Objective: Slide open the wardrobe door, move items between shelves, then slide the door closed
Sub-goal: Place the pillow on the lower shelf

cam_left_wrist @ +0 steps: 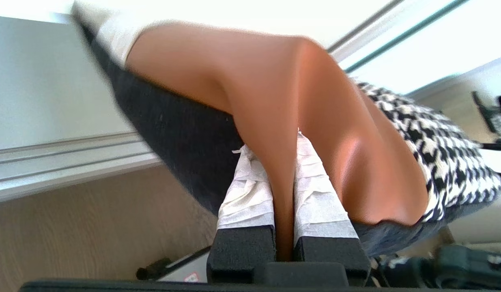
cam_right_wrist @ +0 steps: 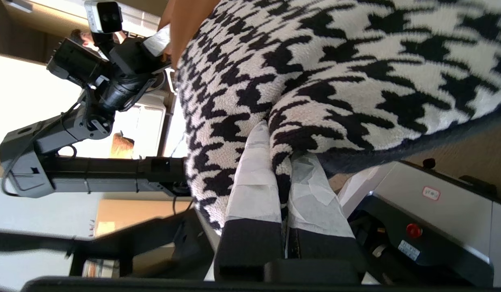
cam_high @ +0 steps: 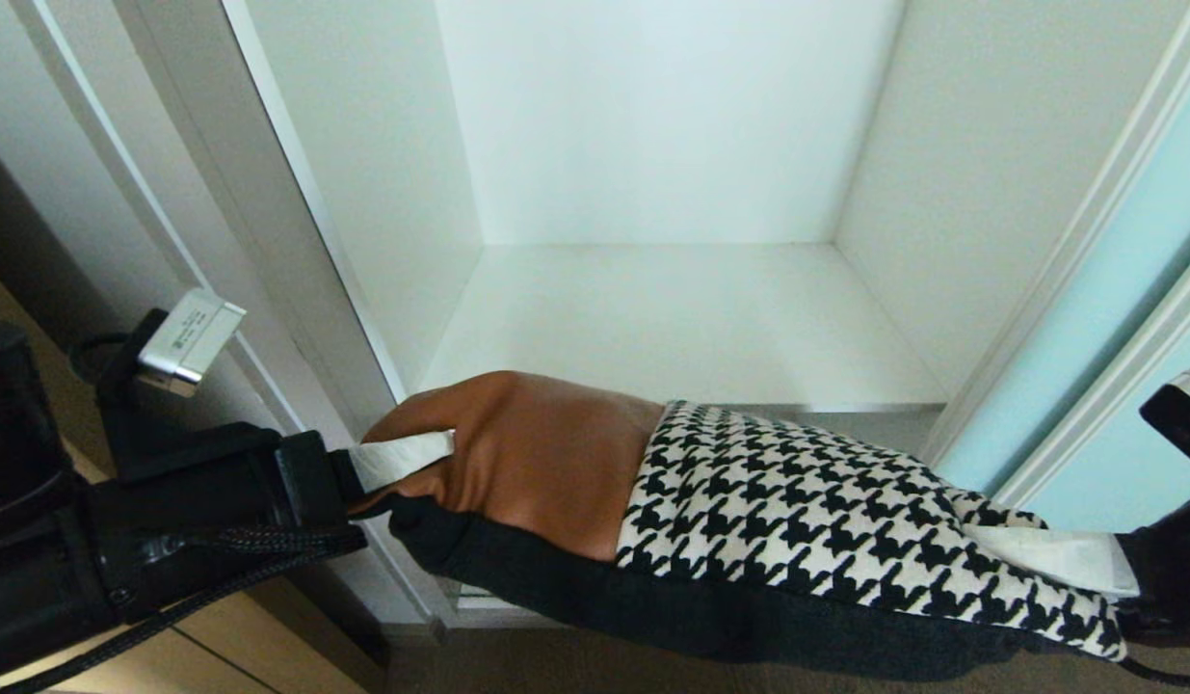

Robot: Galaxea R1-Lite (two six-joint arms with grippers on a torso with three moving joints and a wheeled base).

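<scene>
Head view: a square cushion point(cam_high: 749, 511) hangs in the air just in front of an open white wardrobe, carried between the robot's two claws. The left claw point(cam_high: 402, 461) comes in from the left and pinches the tan-brown leather corner. The right claw point(cam_high: 1057, 559) comes in from the right and pinches the black-and-white houndstooth corner. The cushion's black backing faces downward and sags between the two grips. Behind and slightly above the cushion lies a plain white shelf point(cam_high: 691, 328), bare, with white side and back walls around it. The cushion is near the shelf's front edge but is not resting on it. At the right, the sliding wardrobe door point(cam_high: 1115, 328), a pale aqua frosted panel in a slim white frame, is pushed aside so the compartment stands open.

Left wrist view: the left claw's point(cam_left_wrist: 284, 194) two white-taped fingers point(cam_left_wrist: 246, 194) are closed nearly together, squeezing a fold of the tan leather between them.

Right wrist view: the right claw's point(cam_right_wrist: 280, 182) taped fingers point(cam_right_wrist: 254, 182) are likewise closed tight on a fold of the houndstooth fabric. The left arm shows beyond the cushion.
</scene>
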